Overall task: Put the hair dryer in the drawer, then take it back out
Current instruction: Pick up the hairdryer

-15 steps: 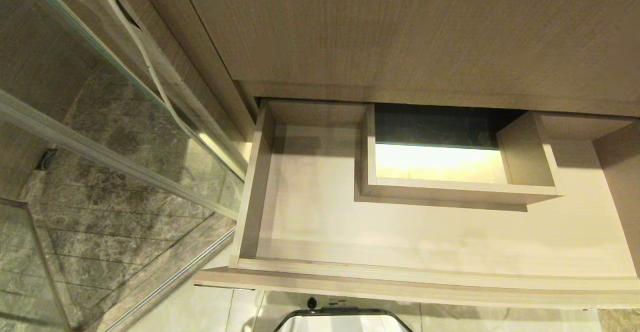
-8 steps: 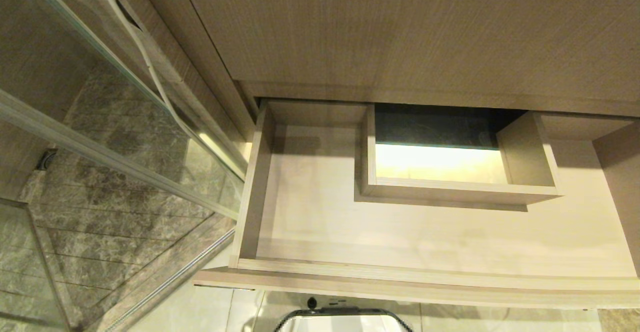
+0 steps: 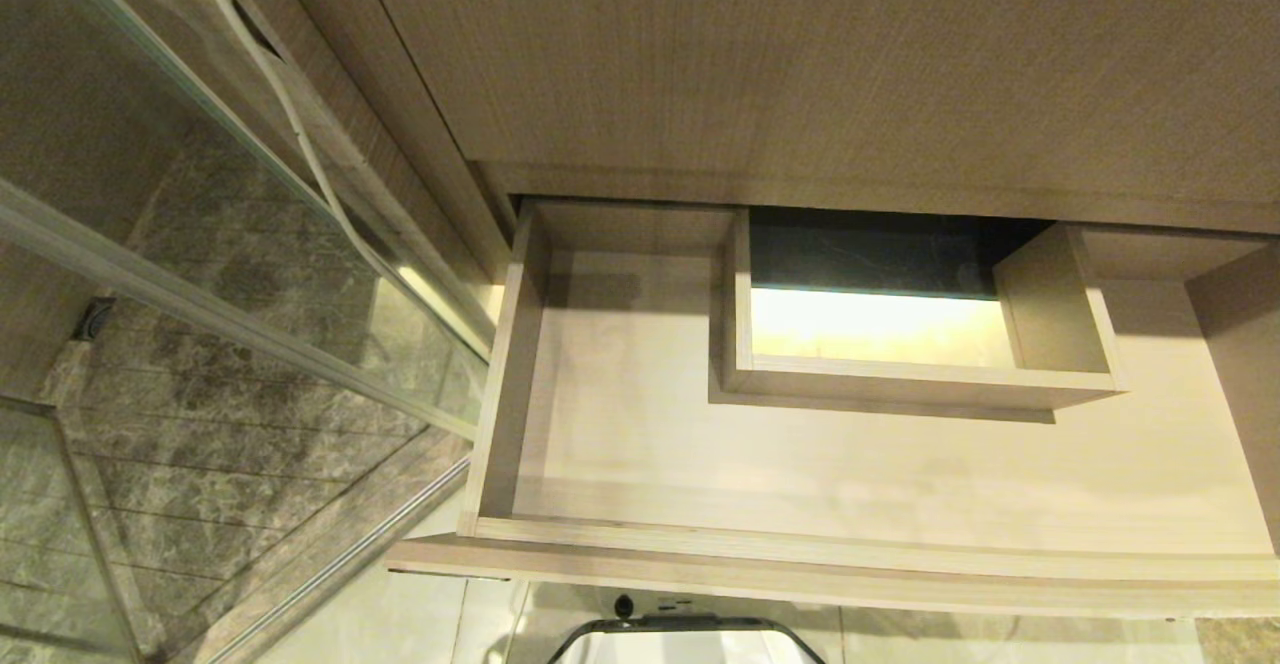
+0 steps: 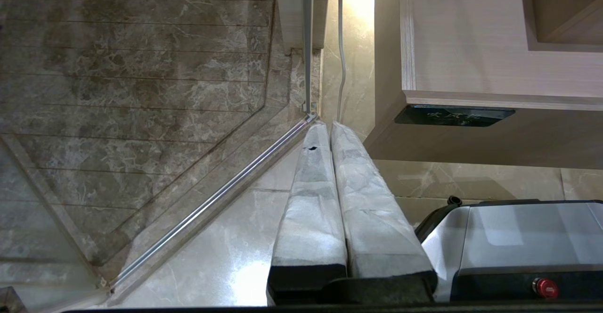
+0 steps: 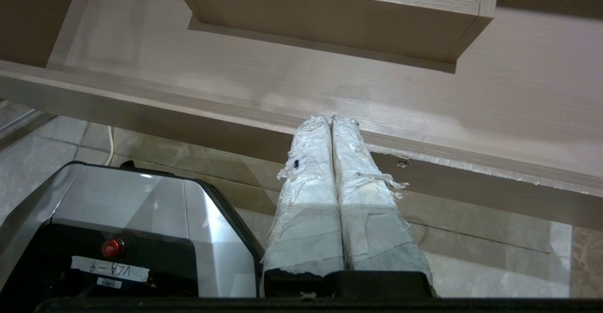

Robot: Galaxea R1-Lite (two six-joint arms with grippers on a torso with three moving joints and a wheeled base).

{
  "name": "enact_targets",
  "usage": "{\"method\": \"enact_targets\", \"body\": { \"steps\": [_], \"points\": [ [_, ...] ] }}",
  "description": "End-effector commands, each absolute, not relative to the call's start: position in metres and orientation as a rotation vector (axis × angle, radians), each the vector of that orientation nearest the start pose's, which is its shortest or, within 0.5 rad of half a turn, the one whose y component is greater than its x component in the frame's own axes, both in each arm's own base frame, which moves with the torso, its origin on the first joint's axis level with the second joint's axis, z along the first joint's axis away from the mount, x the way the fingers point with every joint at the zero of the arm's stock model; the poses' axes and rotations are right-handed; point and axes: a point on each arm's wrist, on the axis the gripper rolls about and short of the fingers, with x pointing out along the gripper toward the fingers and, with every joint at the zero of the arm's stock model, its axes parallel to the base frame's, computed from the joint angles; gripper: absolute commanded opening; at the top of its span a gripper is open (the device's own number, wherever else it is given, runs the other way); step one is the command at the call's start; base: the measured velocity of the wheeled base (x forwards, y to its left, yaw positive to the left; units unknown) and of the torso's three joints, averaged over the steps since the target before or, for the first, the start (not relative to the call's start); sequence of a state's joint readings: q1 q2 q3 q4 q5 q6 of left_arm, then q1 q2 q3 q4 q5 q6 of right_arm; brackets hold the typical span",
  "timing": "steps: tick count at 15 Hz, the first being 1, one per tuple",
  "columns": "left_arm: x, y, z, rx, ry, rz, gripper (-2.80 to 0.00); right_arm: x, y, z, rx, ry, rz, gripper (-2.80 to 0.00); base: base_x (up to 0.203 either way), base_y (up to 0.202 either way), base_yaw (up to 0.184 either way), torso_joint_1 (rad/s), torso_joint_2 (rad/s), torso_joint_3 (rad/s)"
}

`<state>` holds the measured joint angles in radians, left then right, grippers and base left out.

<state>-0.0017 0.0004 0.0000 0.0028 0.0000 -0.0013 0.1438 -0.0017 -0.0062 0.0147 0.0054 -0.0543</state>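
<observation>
Head view: drawer (image 3: 640,464) pulled open across centre and lower right of the frame, floor bare, walled cut-out (image 3: 900,379) at upper centre; pale cord (image 3: 300,134) running down the upper left beside glass panel (image 3: 150,274). Hair dryer in none of the views.

Left wrist view: left hand (image 4: 326,127) at lower centre, wrapped fingers (image 4: 311,200) pressed together, holding nothing, above the floor tiles (image 4: 226,256); drawer corner at upper right.

Right wrist view: right hand (image 5: 331,119) at centre, fingers closed and empty, tips at the drawer's front edge; robot base (image 5: 122,218) at lower left.
</observation>
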Motion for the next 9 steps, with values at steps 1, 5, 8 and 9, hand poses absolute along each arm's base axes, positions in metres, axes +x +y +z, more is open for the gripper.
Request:
{"method": "enact_targets", "body": {
  "steps": [1,5,8,9],
  "points": [
    [-0.0227,0.0,0.0747,-0.002,0.005,-0.002,-2.8,-0.0259,-0.0036,0.0737,-0.053,-0.029,0.15,-2.8,0.0,0.0,0.0,0.0,0.0,0.0],
    [-0.0227,0.0,0.0748,-0.002,0.005,-0.002,-2.8,-0.0262,-0.0037,0.074,-0.038,-0.023,0.148,-2.8,0.0,0.0,0.0,0.0,0.0,0.0],
    [-0.0227,0.0,0.0747,-0.002,0.005,-0.002,-2.8,-0.0262,-0.0037,0.0739,-0.051,-0.022,0.15,-2.8,0.0,0.0,0.0,0.0,0.0,0.0],
    [-0.0227,0.0,0.0747,-0.002,0.005,-0.002,-2.8,-0.0263,-0.0037,0.0742,-0.042,-0.023,0.15,-2.8,0.0,0.0,0.0,0.0,0.0,0.0]
  ]
}}
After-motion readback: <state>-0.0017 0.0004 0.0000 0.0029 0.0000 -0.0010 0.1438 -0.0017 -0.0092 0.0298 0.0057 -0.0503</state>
